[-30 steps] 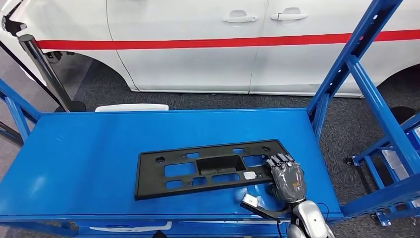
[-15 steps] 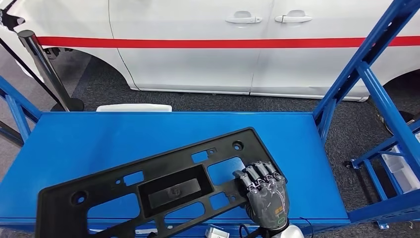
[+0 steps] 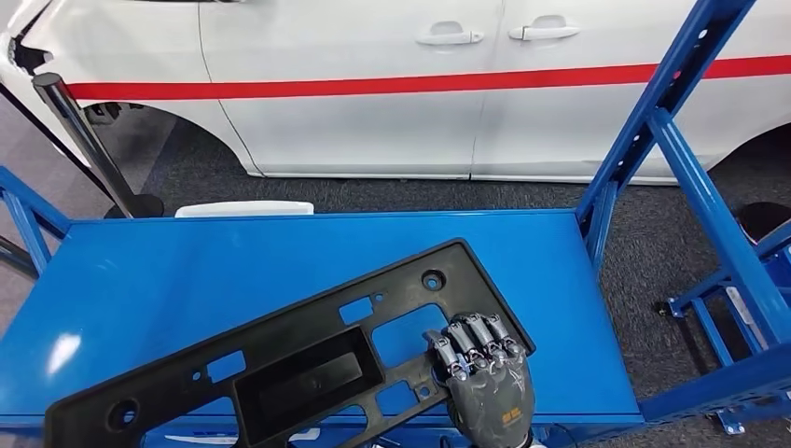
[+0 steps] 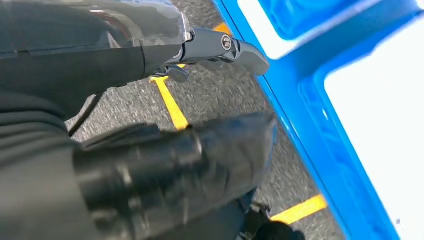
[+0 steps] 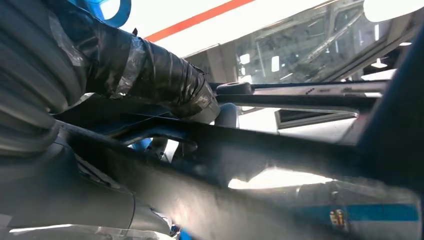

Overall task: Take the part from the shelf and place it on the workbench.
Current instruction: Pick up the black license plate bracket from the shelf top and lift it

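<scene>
At lower centre, the right hand grips the black plastic panel, tilted over the blue tabletop. Whether the left hand's fingers are spread or closed, I cannot tell.

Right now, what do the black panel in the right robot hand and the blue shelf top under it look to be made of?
The flat black rectangular panel with cut-outs, held by the right robot hand, looks like moulded plastic: matte, thin, with formed holes and a recessed pocket. The glossy blue shelf top looks like painted sheet metal: smooth, showing soft light reflections. Neither is certain from looks alone.
</scene>
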